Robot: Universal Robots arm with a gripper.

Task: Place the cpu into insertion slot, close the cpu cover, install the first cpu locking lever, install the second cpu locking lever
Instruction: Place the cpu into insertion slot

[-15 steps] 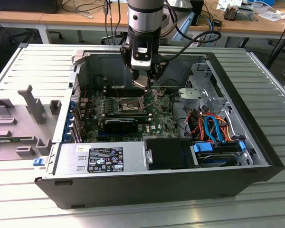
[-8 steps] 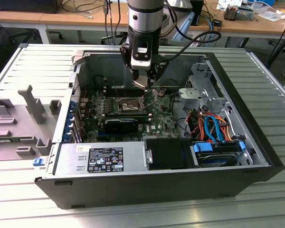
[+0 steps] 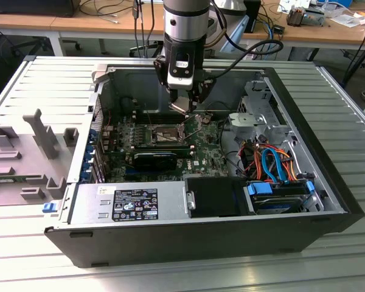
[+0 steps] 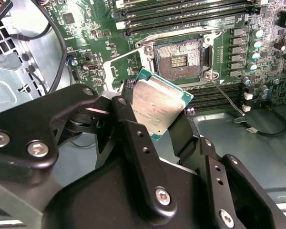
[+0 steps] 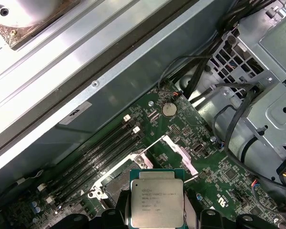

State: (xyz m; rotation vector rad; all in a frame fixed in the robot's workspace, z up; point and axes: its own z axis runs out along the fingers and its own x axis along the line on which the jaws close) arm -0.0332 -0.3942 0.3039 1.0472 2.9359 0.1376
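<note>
The 2 black jaws are clenched on the small flat square cpu, silvery-grey on top and green at the edge. They hold it tilted above the green circuit board, near the open, dark-centred square insertion slot. The thin silvery metal cpu cover stands swung up beside the slot. Fine print lines cross the chip's top. A black printed label sits on the grey power box.

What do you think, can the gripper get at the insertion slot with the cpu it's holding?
Probably yes. The gripper holds the cpu above the board, and the insertion slot beneath shows its dark centre uncovered, with no cable or lever lying across it.
</note>
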